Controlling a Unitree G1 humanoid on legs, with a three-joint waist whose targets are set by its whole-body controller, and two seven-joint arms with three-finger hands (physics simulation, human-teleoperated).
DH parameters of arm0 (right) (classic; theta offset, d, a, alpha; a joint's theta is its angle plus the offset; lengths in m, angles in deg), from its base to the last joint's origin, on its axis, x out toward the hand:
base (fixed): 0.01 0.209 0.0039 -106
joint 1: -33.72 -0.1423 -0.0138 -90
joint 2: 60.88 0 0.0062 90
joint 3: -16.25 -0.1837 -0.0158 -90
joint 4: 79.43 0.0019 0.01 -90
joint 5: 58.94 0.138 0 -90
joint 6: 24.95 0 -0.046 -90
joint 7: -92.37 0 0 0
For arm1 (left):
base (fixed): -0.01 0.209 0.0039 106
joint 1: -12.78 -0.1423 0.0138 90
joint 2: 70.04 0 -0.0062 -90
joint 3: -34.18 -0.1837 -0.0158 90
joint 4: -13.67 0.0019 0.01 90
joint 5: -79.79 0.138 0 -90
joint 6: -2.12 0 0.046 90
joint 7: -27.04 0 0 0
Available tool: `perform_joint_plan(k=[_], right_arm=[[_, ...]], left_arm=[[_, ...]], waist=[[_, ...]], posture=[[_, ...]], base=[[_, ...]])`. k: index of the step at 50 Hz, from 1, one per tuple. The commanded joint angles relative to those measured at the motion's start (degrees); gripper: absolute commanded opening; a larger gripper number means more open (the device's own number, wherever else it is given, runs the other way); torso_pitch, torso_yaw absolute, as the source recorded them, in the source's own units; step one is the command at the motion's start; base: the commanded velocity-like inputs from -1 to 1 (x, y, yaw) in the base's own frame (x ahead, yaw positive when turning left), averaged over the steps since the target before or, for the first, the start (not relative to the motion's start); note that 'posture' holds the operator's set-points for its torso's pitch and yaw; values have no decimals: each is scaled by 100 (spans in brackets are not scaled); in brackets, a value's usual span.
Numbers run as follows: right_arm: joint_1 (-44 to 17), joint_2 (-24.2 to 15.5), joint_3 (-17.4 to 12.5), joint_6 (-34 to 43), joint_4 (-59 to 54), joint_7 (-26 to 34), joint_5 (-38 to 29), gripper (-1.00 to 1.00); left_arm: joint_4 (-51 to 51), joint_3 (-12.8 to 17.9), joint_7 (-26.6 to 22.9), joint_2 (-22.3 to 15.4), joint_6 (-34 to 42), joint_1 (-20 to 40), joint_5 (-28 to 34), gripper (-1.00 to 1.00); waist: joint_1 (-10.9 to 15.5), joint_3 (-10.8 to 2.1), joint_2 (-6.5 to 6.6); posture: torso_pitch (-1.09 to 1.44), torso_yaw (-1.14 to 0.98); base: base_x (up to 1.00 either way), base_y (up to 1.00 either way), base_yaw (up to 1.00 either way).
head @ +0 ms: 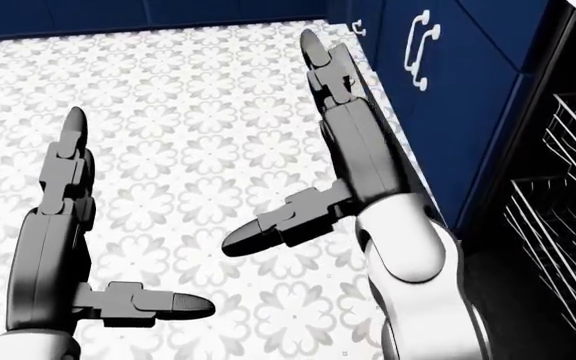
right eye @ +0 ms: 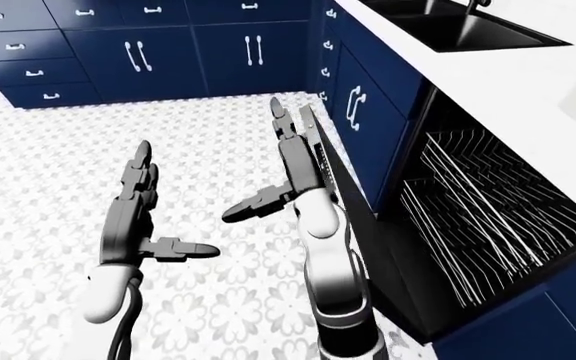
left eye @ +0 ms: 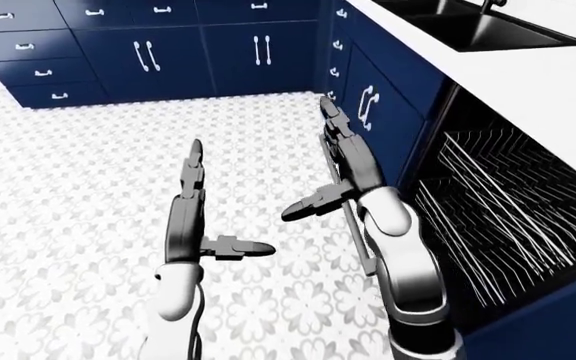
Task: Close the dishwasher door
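Observation:
The dishwasher (right eye: 478, 217) stands open on the right under the white counter, with its wire racks showing. Its dark door (right eye: 378, 255) is tilted partway up, its top edge toward the floor side. My right hand (left eye: 330, 161) is open and flat, fingers pointing up the view, lying along the door's outer edge. My left hand (left eye: 223, 199) is open and empty over the tiled floor, to the left of the door and apart from it.
Navy cabinets with white handles (left eye: 168, 52) run along the top of the view and down the right side (left eye: 378, 105). A black sink (left eye: 488, 30) sits in the white counter (left eye: 538, 82). Patterned tile floor (left eye: 68, 195) fills the left.

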Motion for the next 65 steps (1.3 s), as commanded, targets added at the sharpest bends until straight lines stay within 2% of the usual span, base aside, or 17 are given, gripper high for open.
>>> perform_joint_plan(k=[1, 4, 11, 21, 24, 31, 33, 35, 37, 38, 43, 54, 65], right_arm=[[-103, 24, -61, -489, -144, -113, 76, 100], [-85, 13, -142, -904, -689, -218, 225, 100], [-305, -209, -521, -2462, -3033, -506, 860, 100], [-1372, -439, -866, -4689, -7023, -589, 1478, 100], [-1558, -417, -881, -5000, -7624, -598, 1524, 100], [-1738, -245, -847, -5220, -8170, -550, 1484, 100], [-1911, -251, -879, -4919, -8118, -495, 1536, 100], [-1909, -225, -896, -4998, -8275, -447, 1560, 100], [-1743, -183, -943, -5430, -8709, -419, 1544, 100], [-1847, -212, -1017, -5234, -8739, -357, 1619, 100], [-1544, -190, -1189, -5473, -9120, -324, 1674, 100], [-928, -176, -1526, -5426, -9400, -203, 1616, 100], [-735, -263, -1636, -5455, -9418, -268, 1551, 100]], left_arm=[[-236, 14, 32, -11, -173, 77, 0, 100], [-249, 49, 24, -23, -157, 88, -24, 100], [-236, 78, 27, -34, -177, 77, -52, 100], [-325, 36, 28, -17, -132, 48, -42, 100], [-318, 18, 35, -10, -150, 33, -29, 100], [-396, -20, 27, 8, -109, 2, -20, 100], [-411, -18, 24, 8, -100, -3, -23, 100], [-422, -15, 22, 6, -93, -4, -26, 100], [-398, -15, 27, 7, -120, -16, -30, 100], [-387, -14, 29, 7, -132, -23, -33, 100], [-365, -12, 28, 4, -146, -28, -34, 100], [-342, -11, 26, 8, -150, -17, -44, 100], [-340, -3, 44, 8, -233, -112, -62, 100]], waist=[[-6, -106, 24], [-12, -115, 32], [-24, -130, 32], [-57, -129, 35], [-59, -131, 34], [-45, -119, 25], [-38, -117, 23], [-33, -117, 20], [-28, -108, 22], [-27, -105, 23], [-11, -129, 8], [-7, -115, -9], [-3, -142, -25]], posture=[[0, 0], [0, 0], [0, 0], [0, 0], [0, 0], [0, 0], [0, 0], [0, 0], [0, 0], [0, 0], [0, 0], [0, 0], [0, 0]], base=[[0, 0, 0], [0, 0, 0], [0, 0, 0], [0, 0, 0], [0, 0, 0], [0, 0, 0], [0, 0, 0], [0, 0, 0], [0, 0, 0], [0, 0, 0], [0, 0, 0], [0, 0, 0], [0, 0, 0]])
